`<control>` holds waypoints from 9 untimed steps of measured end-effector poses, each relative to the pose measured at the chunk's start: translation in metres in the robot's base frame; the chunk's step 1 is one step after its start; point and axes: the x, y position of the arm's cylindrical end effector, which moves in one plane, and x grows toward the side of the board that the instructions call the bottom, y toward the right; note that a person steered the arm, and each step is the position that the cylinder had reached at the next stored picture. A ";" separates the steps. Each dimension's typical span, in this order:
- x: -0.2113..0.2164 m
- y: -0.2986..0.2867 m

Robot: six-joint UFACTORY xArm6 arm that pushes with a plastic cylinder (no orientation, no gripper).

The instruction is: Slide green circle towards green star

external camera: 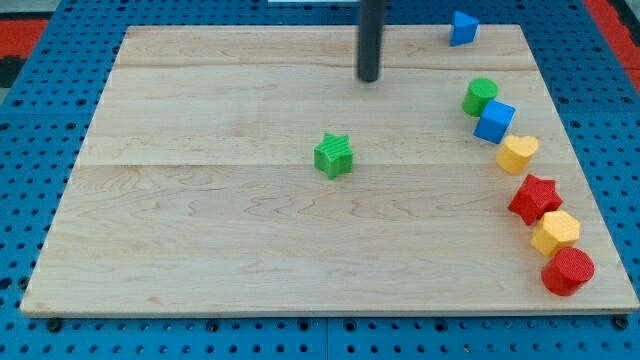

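**At the board's top edge: the tip stands apart from both green blocks**

Near the view's top, the tip (369, 78) rests on the wooden board (200, 230) touching nothing; as a bare rod it has nothing to open or close and holds no block. The green circle (479, 96) lies well to the tip's right and slightly below, touching the blue cube (494, 121). The green star (334, 155) sits alone, below the tip and a little to its left.

By appearances the approach is in hand; no push has begun. The next move seems to call for getting round to the circle's far right side, then pushing left and slightly downward, clear of the cube.
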 end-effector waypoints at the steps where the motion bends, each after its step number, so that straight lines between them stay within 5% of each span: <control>1: -0.020 0.106; 2: 0.005 0.142; 4: 0.092 0.114; 5: 0.089 0.071; 7: 0.019 0.077; 9: 0.020 0.036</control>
